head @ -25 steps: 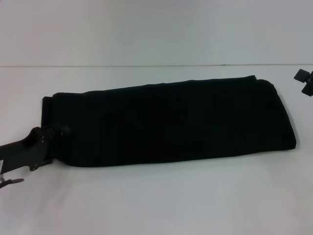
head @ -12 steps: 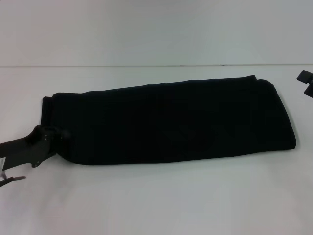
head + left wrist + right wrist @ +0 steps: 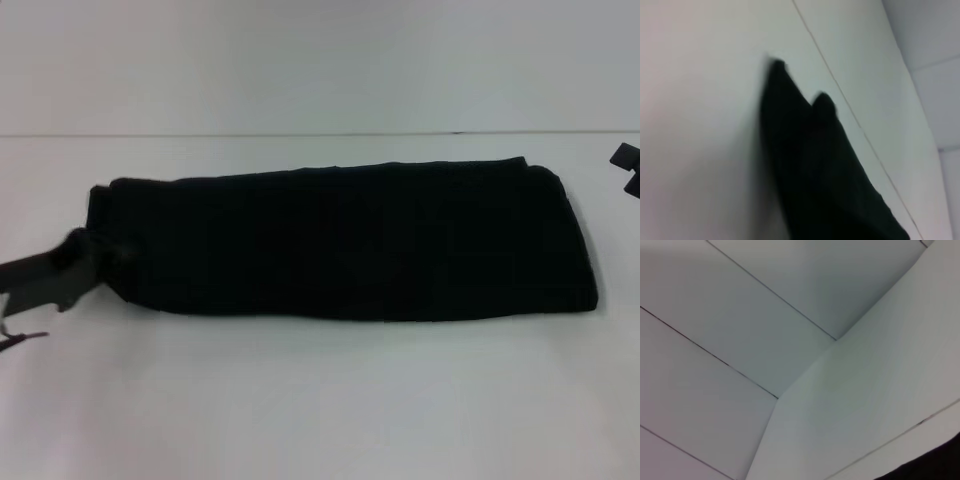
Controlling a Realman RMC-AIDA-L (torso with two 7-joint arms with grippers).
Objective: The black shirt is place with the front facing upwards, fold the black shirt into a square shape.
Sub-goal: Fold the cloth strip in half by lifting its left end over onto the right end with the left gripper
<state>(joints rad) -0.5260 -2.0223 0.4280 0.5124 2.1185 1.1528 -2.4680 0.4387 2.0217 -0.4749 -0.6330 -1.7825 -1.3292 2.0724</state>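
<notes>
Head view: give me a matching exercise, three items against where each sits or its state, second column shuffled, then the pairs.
Items:
1. black shirt
2. left gripper
3. right gripper
4. table

Descriptions:
A. at the shirt's left end, against the cloth
B. folded into a long band lying across the table
C. white surface under everything
D. at the right edge of view, apart from the shirt

Pairs: 1-B, 2-A, 3-D, 4-C

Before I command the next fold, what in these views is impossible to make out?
- Left gripper, head view: jaws merge with the black shirt; grip state unreadable.
- Right gripper, head view: cut off by the frame edge.
- Shirt lettering and neck label: hidden inside the folded strip.
- Left wrist view: motion blur; only one shirt end shows.
- Right wrist view: mostly wall.
</notes>
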